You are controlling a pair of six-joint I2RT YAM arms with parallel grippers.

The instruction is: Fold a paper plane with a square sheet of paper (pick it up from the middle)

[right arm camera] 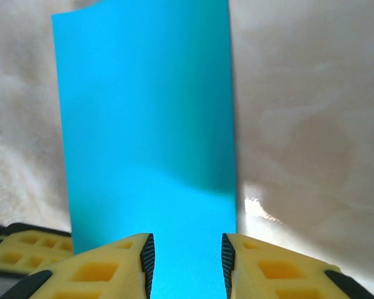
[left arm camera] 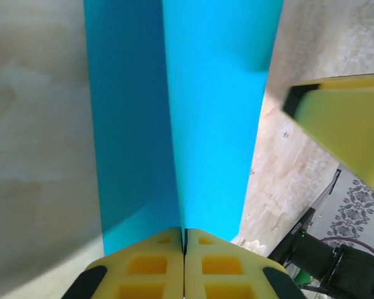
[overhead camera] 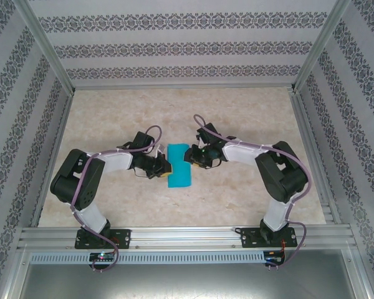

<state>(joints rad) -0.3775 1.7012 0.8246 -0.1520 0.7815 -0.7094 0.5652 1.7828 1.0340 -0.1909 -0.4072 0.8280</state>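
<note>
Robot test cell, lab-type bench rig. Boxed in by silver aluminium extrusion rails and slanted bare metal corner posts. Perforated grey cable strip along near edge. Side and back panels of white wallpaper printed with grey damask bands, set inside the frame as backdrop. Flat beige marble-look tabletop as work surface. Two black-and-white jointed robot arms, left and right, bolted by black base plates to front rail. Loose mauve cables looped along the links. Small lit circuit boards at the bases.
</note>
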